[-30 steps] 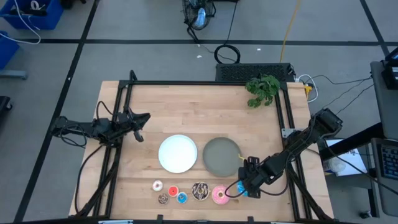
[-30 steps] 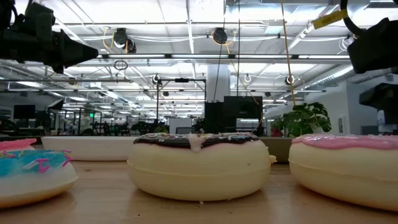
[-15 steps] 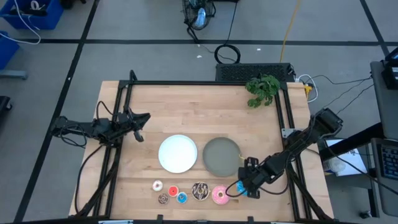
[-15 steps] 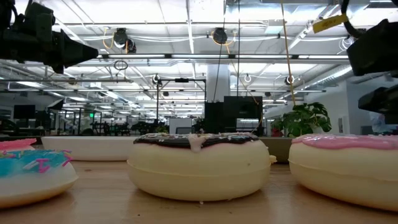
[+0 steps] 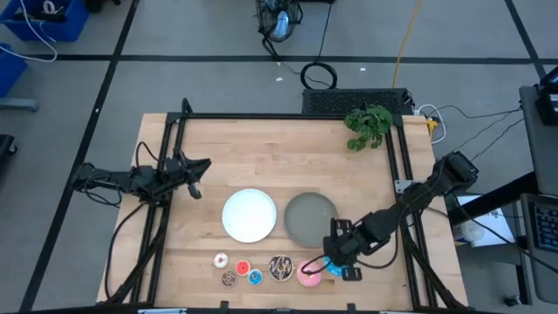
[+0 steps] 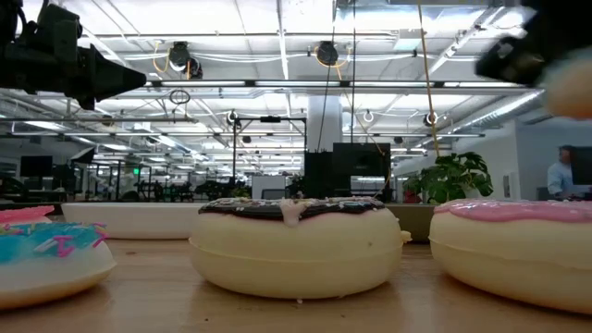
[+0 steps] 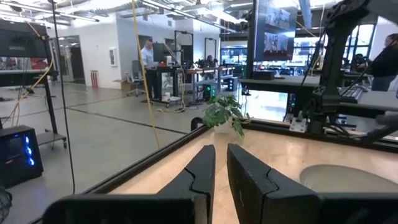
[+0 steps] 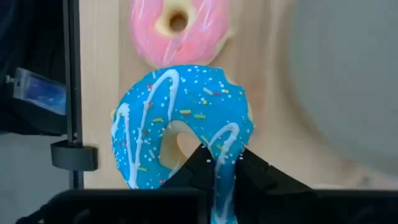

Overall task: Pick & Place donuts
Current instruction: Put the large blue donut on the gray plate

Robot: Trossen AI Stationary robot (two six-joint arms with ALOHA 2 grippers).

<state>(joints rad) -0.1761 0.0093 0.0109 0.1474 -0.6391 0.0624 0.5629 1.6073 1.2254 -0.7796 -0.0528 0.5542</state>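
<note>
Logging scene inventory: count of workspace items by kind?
Larger toy ring donuts: 3 (blue, pink, brown-sprinkled)
Tiny toy ring donuts: 4 (white-pink, red, brown, blue)
Round plates: 2 (white, grey)
Green leafy plant: 1
Total: 10

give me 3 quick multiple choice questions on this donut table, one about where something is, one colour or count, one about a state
1. Where is the plant?
A. far right corner of the table
B. on the white plate
C. beside the left arm

2. What colour is the donut in the right tool?
A. brown
B. blue
C. red

3. What state is the grey plate in?
A. holds one donut
B. stacked on the white plate
C. holds nothing

Answers:
1 A, the high view shows it at that corner.
2 B, the right wrist view shows the blue donut pinched at its ring.
3 C, its surface is bare from above.
</note>
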